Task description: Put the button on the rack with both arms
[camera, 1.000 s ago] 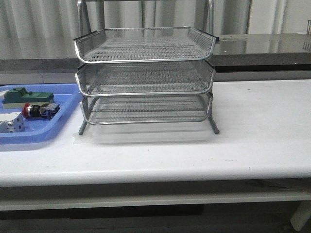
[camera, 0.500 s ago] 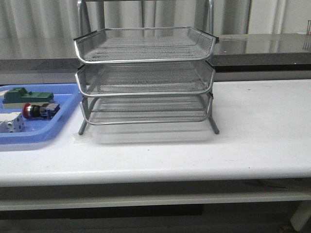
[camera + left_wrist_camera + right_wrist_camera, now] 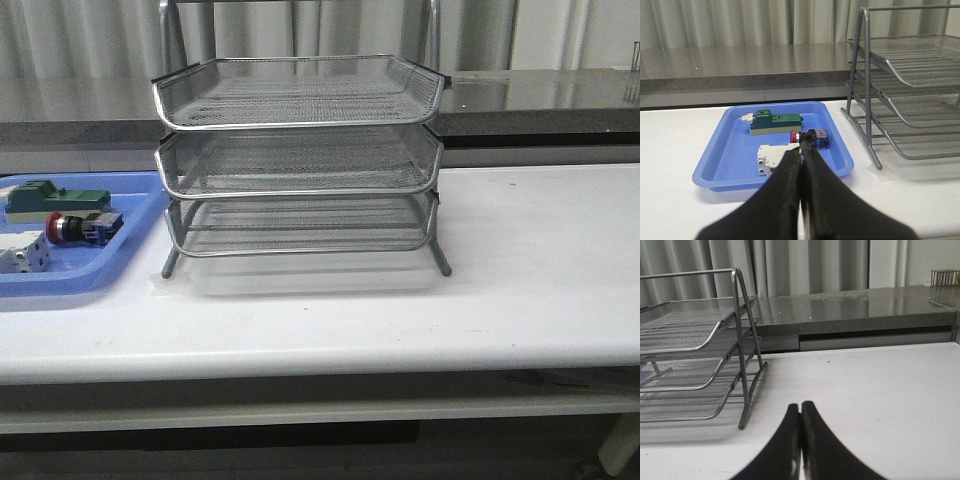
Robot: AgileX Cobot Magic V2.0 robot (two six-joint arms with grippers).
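The left gripper (image 3: 801, 150) and the right gripper (image 3: 800, 407) each rise from the bottom centre of their wrist views with fingers pressed fully together (nothing between them), tips pointing upward.

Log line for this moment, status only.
button: in blue tray | rack: trays empty | left gripper: shut, empty | right gripper: shut, empty

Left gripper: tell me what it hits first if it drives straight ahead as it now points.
Probably the button in the blue tray, which lies right beyond the shut left gripper; depth is unclear.
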